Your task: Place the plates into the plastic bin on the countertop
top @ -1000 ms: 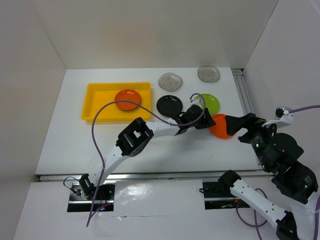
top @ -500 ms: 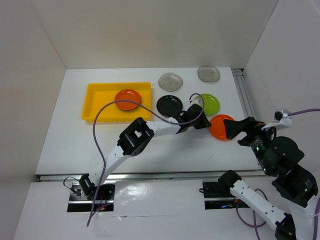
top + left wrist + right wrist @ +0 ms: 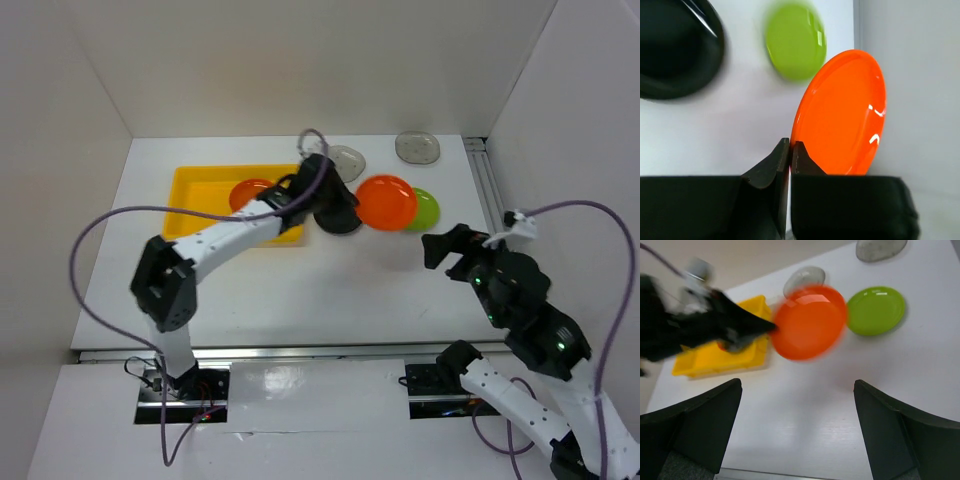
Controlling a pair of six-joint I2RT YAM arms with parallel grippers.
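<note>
The left arm [image 3: 225, 233] rises from its near-left base to a bent elbow, and its forearm runs rightward across the middle. There the left gripper [image 3: 790, 146] has its jaws pinched together on the rim of a tilted orange plate [image 3: 842, 115]. The right arm [image 3: 520, 310] stands folded at the right side, and the right gripper [image 3: 797, 390] hangs empty with its fingers spread wide.

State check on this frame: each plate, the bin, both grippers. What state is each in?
held orange plate: in the air above the countertop
left gripper: shut on that plate's rim
second orange plate: lying in yellow bin
yellow bin: holds one plate
black plate: on countertop, outside bin
lime-green plate: on countertop, outside bin
left grey plate: on countertop
right grey plate: on countertop
right gripper: open, empty
</note>
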